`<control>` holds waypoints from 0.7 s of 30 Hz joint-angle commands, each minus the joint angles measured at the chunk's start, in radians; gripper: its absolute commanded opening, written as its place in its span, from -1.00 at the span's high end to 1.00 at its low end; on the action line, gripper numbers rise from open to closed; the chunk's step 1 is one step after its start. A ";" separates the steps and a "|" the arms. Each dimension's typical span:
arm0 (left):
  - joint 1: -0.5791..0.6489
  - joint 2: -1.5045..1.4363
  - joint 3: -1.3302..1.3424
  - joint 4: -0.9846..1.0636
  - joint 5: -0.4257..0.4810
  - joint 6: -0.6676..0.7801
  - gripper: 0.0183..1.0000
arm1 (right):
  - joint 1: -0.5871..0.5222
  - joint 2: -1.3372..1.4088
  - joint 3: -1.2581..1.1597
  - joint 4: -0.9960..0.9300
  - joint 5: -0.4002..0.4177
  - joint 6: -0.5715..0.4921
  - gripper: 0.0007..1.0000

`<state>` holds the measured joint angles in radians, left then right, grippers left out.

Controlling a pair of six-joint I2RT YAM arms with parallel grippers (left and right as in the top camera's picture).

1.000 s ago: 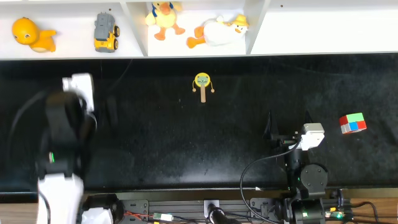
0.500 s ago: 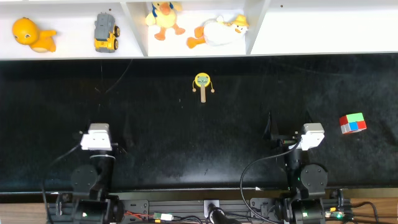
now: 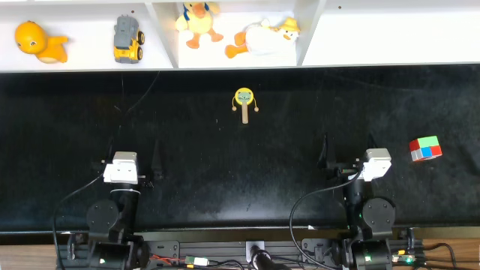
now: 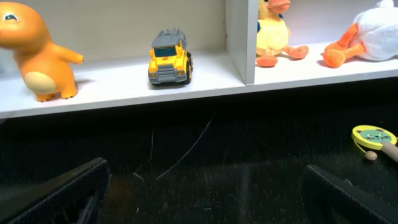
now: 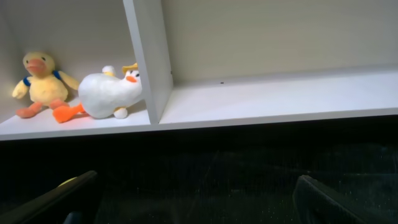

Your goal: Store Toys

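Since a second ago the left arm has been drawn back from a raised reach toward 11 o'clock and is now folded low by its base at 7 o'clock, while the right arm has been kept where it was at 5 o'clock and no toy has been shifted. Along the 12 o'clock edge a white shelf of smooth, flat panels is seen, split by upright dividers. In its left bay a glossy, rounded orange dinosaur figure is stood, and at 3 o'clock of it, well apart, a boxy yellow-and-grey toy truck of hard plastic. In the next bay a fuzzy yellow plush duck is sat upright, with a soft white plush duck with orange feet laid on its side just beside it. On the matt, finely textured black mat a rattle drum is left near 12 o'clock, a yellow disc on a pale stick; the print on the disc is too small to be read. A colour cube with red, green, blue and white faces is left at 3 o'clock, outside the shelf. The left gripper is held with its dark jaws spread wide and nothing between them, above bare mat. The right gripper is likewise held wide apart and unloaded, faced toward the right-hand bay.
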<state>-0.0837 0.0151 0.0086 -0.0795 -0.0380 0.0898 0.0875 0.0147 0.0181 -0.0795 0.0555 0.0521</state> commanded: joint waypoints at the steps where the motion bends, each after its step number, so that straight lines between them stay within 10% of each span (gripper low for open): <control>1: -0.001 -0.012 0.000 -0.005 0.011 0.026 -1.00 | 0.001 -0.010 -0.013 0.005 -0.005 0.004 -0.99; 13: -0.001 -0.012 0.000 -0.005 0.011 0.026 -1.00 | 0.013 -0.011 -0.013 0.005 0.014 -0.009 -0.99; 16: -0.001 -0.012 0.000 -0.005 0.011 0.026 -1.00 | 0.031 0.005 0.001 0.000 0.164 -0.079 -0.99; 21: -0.001 -0.012 0.000 -0.005 0.011 0.026 -0.99 | 0.255 0.257 0.186 -0.140 0.489 0.103 -0.99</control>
<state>-0.0837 0.0151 0.0086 -0.0788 -0.0376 0.0898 0.2386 0.1600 0.0826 -0.1848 0.3176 0.0631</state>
